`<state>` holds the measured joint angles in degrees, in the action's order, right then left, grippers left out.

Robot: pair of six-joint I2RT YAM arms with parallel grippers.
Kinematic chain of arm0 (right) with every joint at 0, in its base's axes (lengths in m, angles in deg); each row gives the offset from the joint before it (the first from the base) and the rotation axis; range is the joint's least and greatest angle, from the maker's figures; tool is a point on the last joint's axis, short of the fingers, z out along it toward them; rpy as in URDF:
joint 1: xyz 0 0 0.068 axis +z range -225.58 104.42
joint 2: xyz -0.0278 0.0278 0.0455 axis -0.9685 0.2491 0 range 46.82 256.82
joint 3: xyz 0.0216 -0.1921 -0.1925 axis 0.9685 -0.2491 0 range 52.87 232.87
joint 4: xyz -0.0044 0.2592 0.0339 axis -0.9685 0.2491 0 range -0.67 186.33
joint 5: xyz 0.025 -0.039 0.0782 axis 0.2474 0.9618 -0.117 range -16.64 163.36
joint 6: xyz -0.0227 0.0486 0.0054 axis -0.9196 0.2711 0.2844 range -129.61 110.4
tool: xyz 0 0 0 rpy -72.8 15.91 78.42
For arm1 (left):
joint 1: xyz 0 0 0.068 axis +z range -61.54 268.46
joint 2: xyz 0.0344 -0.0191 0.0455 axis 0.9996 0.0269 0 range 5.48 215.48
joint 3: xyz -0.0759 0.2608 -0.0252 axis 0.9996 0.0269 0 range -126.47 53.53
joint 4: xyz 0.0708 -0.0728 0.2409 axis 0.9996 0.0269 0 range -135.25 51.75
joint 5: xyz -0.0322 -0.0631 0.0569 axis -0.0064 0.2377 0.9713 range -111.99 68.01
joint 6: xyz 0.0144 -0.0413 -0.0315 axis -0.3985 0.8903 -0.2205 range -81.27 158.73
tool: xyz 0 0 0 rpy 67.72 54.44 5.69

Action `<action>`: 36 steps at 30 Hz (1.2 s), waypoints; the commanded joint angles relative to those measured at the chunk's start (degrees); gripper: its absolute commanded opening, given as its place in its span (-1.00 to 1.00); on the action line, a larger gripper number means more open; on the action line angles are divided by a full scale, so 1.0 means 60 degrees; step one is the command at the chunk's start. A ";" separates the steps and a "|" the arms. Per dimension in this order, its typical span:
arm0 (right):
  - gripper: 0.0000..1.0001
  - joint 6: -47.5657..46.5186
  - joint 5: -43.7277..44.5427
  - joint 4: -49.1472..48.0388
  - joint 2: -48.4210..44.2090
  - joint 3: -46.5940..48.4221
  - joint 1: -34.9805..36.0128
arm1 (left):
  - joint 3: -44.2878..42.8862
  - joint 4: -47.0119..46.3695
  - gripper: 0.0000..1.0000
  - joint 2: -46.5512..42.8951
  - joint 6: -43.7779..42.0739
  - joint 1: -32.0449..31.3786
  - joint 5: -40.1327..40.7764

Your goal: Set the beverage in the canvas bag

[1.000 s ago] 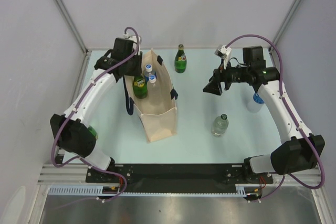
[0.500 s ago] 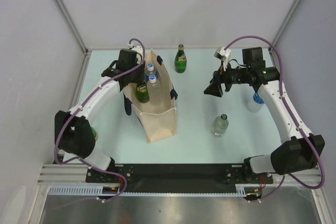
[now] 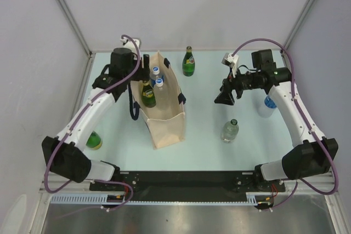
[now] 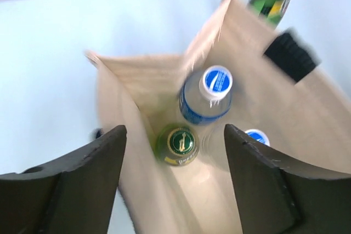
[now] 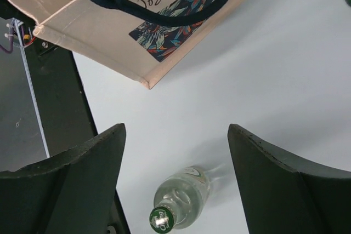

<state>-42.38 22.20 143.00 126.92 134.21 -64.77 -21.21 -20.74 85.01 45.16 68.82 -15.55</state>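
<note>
The left gripper (image 4: 175,176) hangs spread and empty over the open canvas bag (image 4: 307,102), which stands upright directly beneath it. Below its fingers, inside the bag, stand 3 drinks: a green bottle (image 4: 178,143) and 2 blue-capped water bottles (image 4: 211,94), upright so they pack close, I judge. The green cap's gold emblem is too blurred to read. The right gripper (image 5: 174,152) is also spread, holding nothing, with a clear bottle (image 5: 178,204) just below it, likely next. Ahead of it, the bag's side shows a flower print and script starting "Jos coup", cut off.
</note>
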 commanded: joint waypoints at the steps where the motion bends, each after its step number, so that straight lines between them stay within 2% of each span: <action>1: 0.64 -0.1040 -0.0424 0.0824 -0.0209 0.0710 0.0030 | -0.0989 -0.0059 0.62 -0.0934 0.0055 0.0021 0.0231; 7: 0.71 -0.2476 -0.0498 0.2245 -0.0604 0.0755 0.0001 | -0.1108 0.0484 0.83 -0.1929 0.0654 0.0021 -0.0310; 15: 0.73 -0.3106 0.0541 0.3505 -0.1468 0.0082 -0.0351 | 0.0180 0.0836 0.98 -0.4053 0.1607 0.0021 -0.0326; 20: 0.74 -0.4277 0.0733 0.4150 -0.2142 -0.0855 -0.0351 | 0.0898 0.1129 0.99 -0.4977 0.1871 0.0021 -0.0150; 26: 0.77 -0.6968 -0.0160 0.4502 -0.2963 -0.2057 -0.0380 | 0.1441 0.1246 1.00 -0.5681 0.2120 0.0021 -0.0106; 36: 0.80 -0.8351 -0.0234 0.4254 -0.2290 -0.2526 -0.0951 | 0.1719 0.1685 0.99 -0.6369 0.2150 0.0021 -0.0018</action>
<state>-86.92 22.44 166.32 111.38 119.61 -69.10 -11.37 -11.17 48.64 56.84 68.84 -16.14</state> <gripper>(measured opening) 0.898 0.996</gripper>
